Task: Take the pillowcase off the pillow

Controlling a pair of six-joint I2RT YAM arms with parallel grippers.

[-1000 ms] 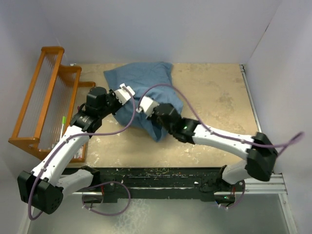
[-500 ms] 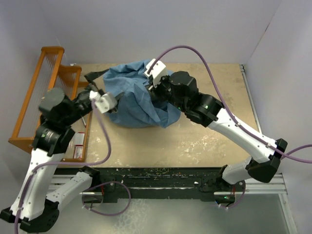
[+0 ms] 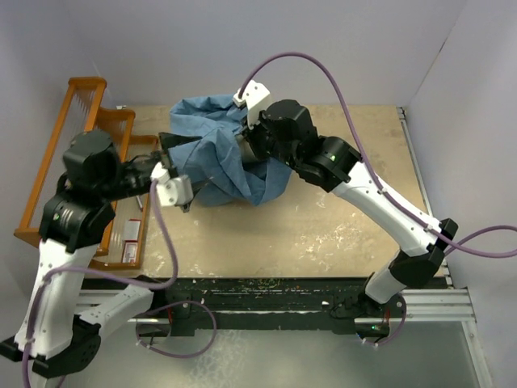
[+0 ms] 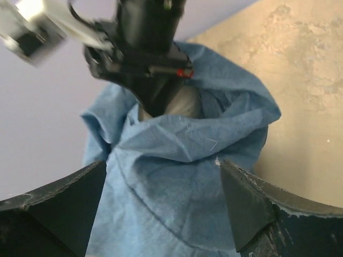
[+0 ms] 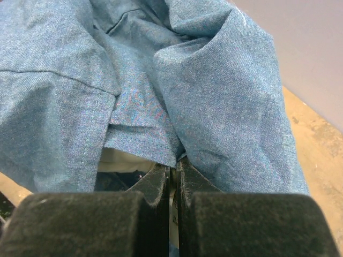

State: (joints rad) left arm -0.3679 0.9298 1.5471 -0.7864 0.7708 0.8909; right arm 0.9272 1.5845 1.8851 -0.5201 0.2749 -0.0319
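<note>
Pillowcase (image 3: 218, 153) bunched at the counter's (image 3: 339, 210) 12 o'clock, right gripper's (image 5: 174, 176) jaws clamped on its fold, left gripper's (image 4: 161, 166) jaws apart — best close those on the blue cloth, then peel fabric upward — slowly.

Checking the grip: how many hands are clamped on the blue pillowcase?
1: the right hand pinches a fold of the pillowcase; the left hand stands open with cloth between its fingers.

Orange wooden rack (image 3: 85, 84), tan table (image 3: 347, 218)
</note>
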